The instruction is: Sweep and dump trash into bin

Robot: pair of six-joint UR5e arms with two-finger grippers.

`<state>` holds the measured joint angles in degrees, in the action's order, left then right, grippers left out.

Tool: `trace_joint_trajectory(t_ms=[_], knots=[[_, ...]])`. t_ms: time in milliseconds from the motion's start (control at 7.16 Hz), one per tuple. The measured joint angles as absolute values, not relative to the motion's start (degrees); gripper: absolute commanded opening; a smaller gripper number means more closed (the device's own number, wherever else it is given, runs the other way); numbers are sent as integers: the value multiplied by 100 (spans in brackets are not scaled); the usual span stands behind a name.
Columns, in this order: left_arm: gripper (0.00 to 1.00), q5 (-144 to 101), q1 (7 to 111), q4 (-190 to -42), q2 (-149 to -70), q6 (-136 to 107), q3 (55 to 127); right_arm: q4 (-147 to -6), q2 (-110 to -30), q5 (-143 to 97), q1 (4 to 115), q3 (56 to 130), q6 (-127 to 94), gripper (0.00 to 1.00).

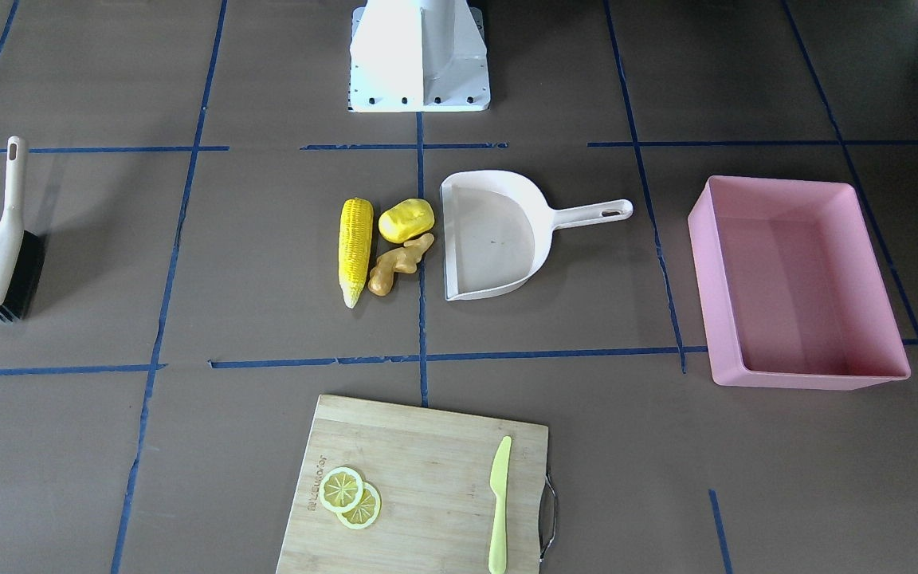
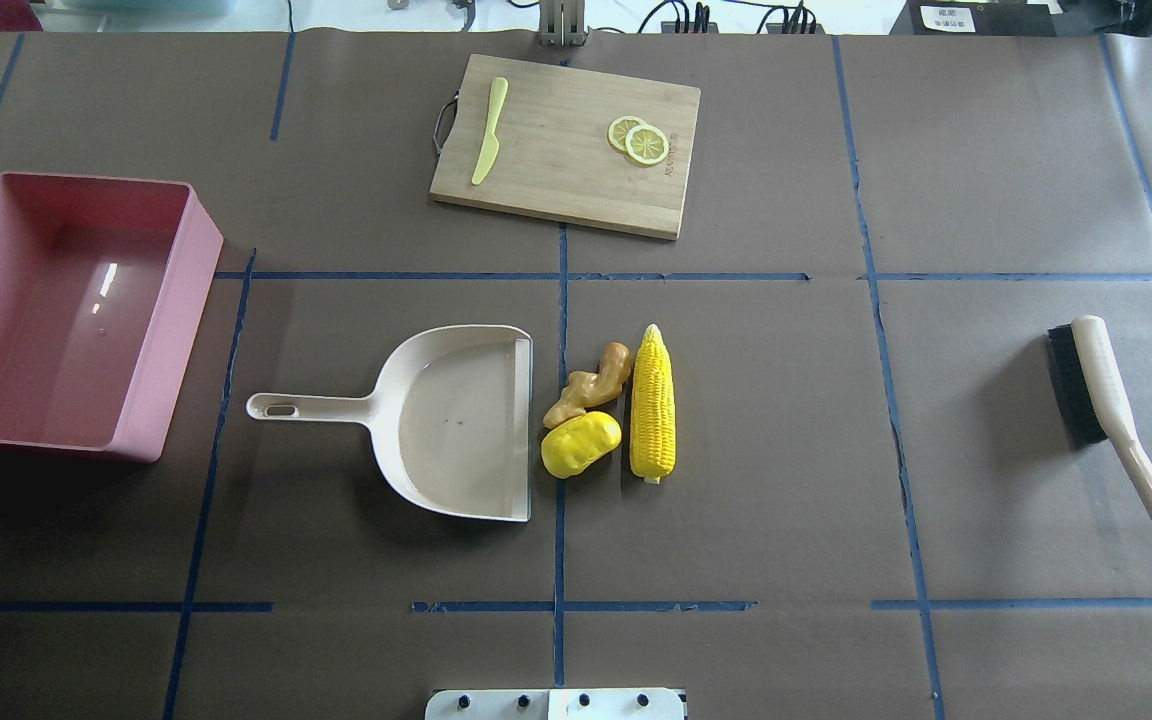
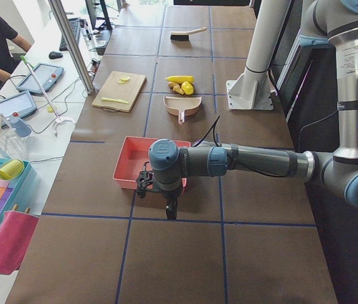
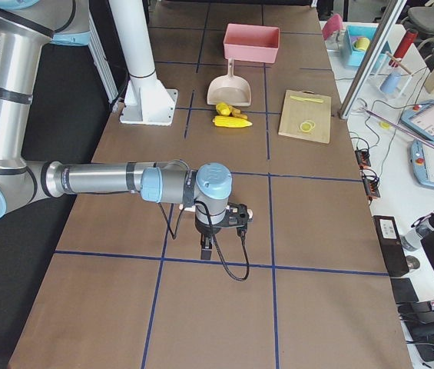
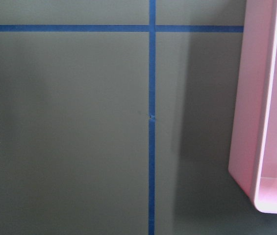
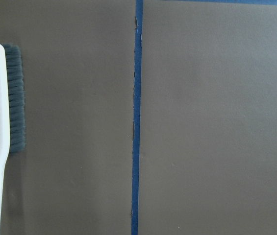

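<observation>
Nothing swept: yellow corn cob [image 2: 653,402], rounded yellow lump [image 2: 581,443], tan ginger root [image 2: 588,385] lie beside cream plastic dustpan [image 2: 456,430]; pink plastic tub [image 2: 174,325] is empty; left gripper [image 3: 170,211], right gripper [image 4: 207,244]: spread open

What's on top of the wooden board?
Two lemon slices and a yellow-green knife lie on the wooden board, well apart from each other. One slice overlaps the other and hides part of it. The wood right under them is covered too.

Table [image 2: 786,450] bears bin [image 2: 174,325], dustpan [image 2: 456,420], trash [image 2: 654,405], brush [image 2: 1106,395], board [image 2: 566,150].
</observation>
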<state>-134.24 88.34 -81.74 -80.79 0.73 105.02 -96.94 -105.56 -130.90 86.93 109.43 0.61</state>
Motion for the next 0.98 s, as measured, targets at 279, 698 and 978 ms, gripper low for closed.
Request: trace_joint_trajectory(t_ms=[279,698,978], knots=[[100,-13366,8816,-8172,-8083,198,10542,-9694,-10544,-13093,8692,10937,61,100],[100,-13325,8805,-8155,-8079,248,10574,-9309,-10578,-13140,8693,10849,48,100],[100,-13348,8801,-8207,-8081,262,10581,-9126,-10596,-13349,8693,10767,48,100]])
